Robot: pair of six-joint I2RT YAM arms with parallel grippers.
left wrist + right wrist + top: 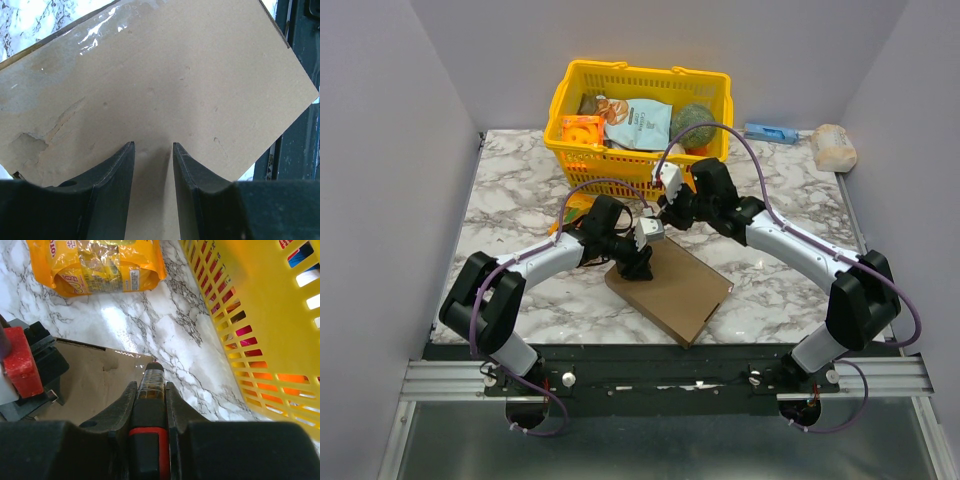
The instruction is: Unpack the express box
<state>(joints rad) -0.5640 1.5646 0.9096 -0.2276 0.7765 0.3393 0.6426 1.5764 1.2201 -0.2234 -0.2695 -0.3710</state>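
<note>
Marble-look tabletop (520, 190) boxed in by plain pale walls (380, 150), with the express box (680, 290) lying flat and closed near the front edge, just this side of the yellow basket (640, 68) and an orange snack bag (95, 265). Left tool (153, 145) sits over the lid with its fingers apart. Right tool (151, 387) is clamped on a slim red-and-black stick (151, 375) whose tip is at the box's far corner.

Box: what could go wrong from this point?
1. The tool in the right gripper points at the corner of the box, next to the left gripper; a slip could hit it.
2. The left gripper is open over the box, gripping nothing; the box may slide.
</note>
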